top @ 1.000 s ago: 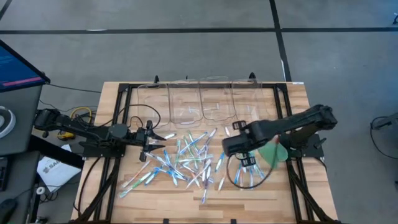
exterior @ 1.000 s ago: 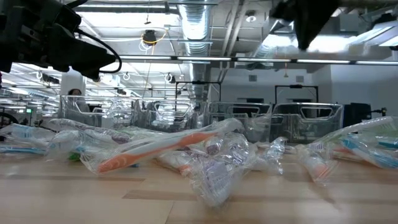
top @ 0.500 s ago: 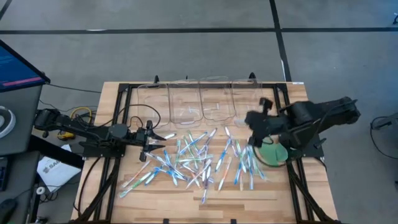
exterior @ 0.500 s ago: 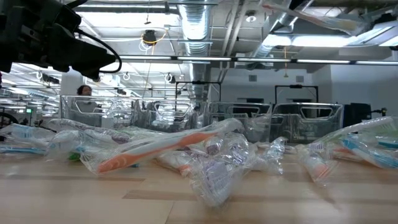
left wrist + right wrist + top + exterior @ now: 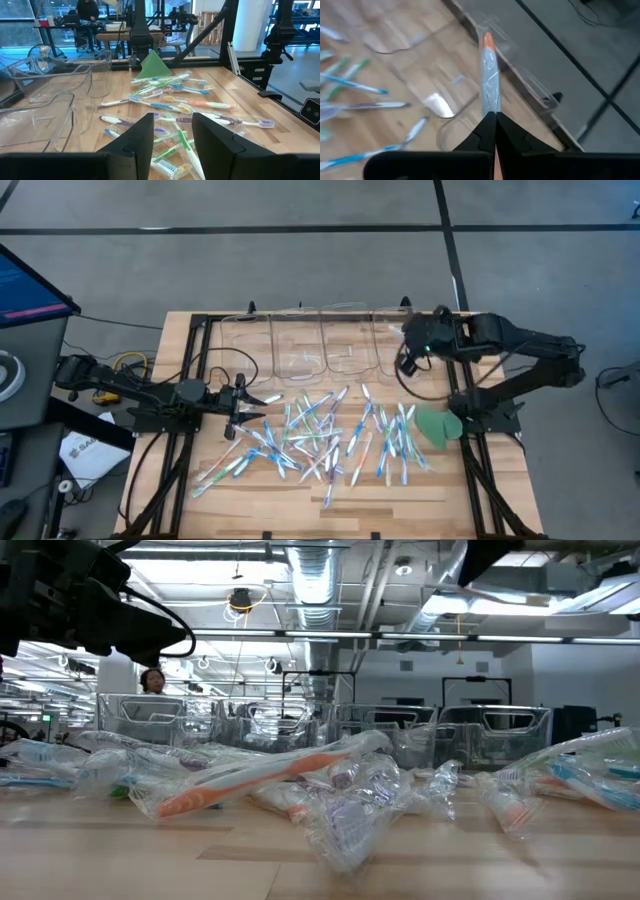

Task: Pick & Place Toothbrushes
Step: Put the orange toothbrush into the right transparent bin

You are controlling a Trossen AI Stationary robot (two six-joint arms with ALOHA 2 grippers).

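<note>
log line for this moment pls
right gripper: shut on orange-tipped toothbrush, above rightmost clear bin | left gripper: open, waiting beside pile

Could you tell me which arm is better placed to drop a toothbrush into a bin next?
The right. Its gripper has its jaws shut on an orange-tipped toothbrush and hangs over the rightmost clear bin. The left gripper holds nothing, jaws open, at the pile's left edge.

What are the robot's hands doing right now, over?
Right gripper shut on orange-tipped toothbrush, above the clear bins. Left gripper open, waiting beside the toothbrush pile. Nothing in the way.
</note>
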